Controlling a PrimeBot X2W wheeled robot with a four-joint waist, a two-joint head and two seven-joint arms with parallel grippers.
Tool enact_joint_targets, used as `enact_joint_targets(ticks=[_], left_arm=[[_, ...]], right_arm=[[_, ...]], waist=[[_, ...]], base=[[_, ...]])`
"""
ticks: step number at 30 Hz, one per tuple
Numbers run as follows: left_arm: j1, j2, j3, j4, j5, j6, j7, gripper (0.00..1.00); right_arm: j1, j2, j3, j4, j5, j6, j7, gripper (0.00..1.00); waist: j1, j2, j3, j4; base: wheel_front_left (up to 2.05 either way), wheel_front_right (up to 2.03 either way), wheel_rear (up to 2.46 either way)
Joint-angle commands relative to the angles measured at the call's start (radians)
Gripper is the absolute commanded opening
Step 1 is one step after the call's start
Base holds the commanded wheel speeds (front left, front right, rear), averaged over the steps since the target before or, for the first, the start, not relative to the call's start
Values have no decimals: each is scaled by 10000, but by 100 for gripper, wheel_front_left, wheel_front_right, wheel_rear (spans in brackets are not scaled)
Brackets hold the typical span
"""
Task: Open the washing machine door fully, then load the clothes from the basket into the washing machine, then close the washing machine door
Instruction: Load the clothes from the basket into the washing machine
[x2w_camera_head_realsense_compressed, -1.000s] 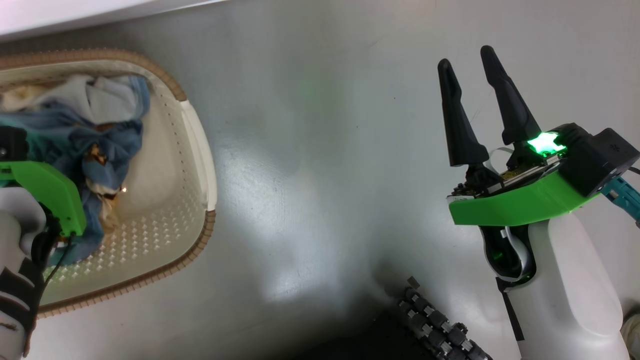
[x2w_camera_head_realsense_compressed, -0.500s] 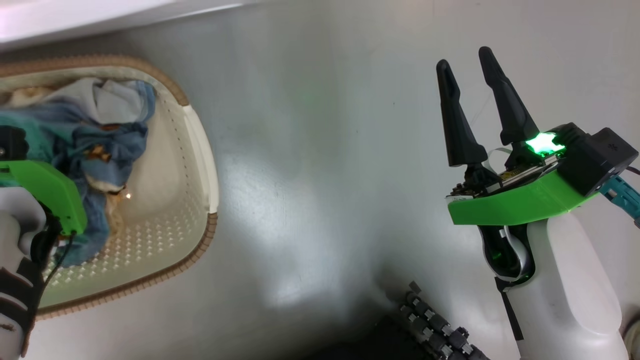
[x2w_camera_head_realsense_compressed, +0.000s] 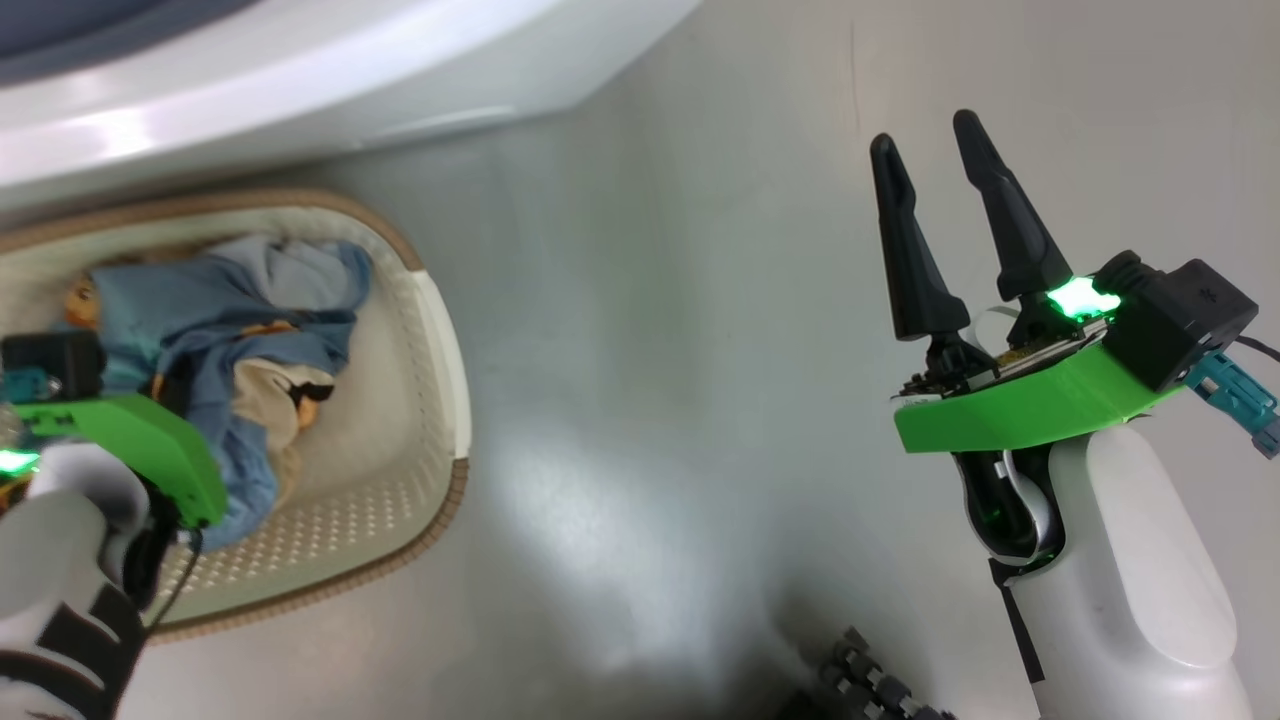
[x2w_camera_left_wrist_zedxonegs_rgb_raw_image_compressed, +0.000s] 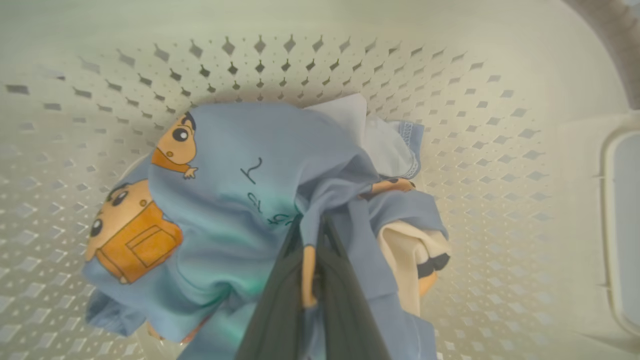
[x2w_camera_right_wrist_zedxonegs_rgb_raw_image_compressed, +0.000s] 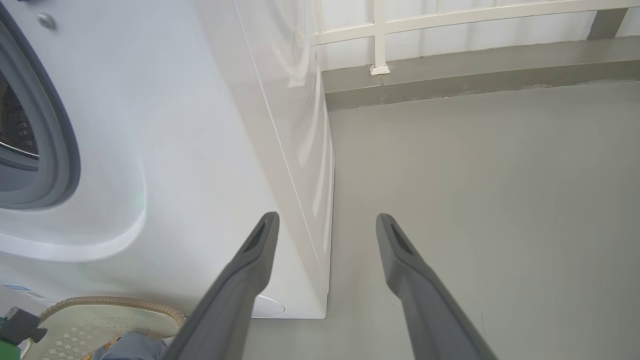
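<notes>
While right pincer (x2w_camera_head_realsense_compressed: 927, 135) gapes, left pincer (x2w_camera_left_wrist_zedxonegs_rgb_raw_image_compressed: 312, 225) pinches the clothes (x2w_camera_left_wrist_zedxonegs_rgb_raw_image_compressed: 240, 170), seemingly a fold.

Laundry area, white washing machine (x2w_camera_right_wrist_zedxonegs_rgb_raw_image_compressed: 175, 150), perforated basket (x2w_camera_head_realsense_compressed: 445, 330), grey floor (x2w_camera_head_realsense_compressed: 650, 350)

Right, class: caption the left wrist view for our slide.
Left gripper shut on the clothes inside the basket.

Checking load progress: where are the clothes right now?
In the head view, the clothes sit inside the basket at the left, in front of the washing machine, pinched by the left end effector.
</notes>
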Motion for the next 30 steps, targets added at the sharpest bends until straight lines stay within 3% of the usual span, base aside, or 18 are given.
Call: enact_joint_targets(ticks=[1,16,30], left_arm=[[348,278,109,-155,-128,-15,-197,0],[1724,147,-89,-1402,-665,-15,-908,0],[3978,-121,2224,-4525,952,389,-916,0]], right_arm=[[346,26,80,-142,-91,16,-48,100],[1161,-14,-101,485,-406,16,-48,100],[2056,-549,-88,839,-281,16,-48,100]], waist=[[0,0,-770,357],[0,0,-3434,1172],[0,0,-5524,1790]], base=[[0,0,0],[0,0,0],[0,0,0]])
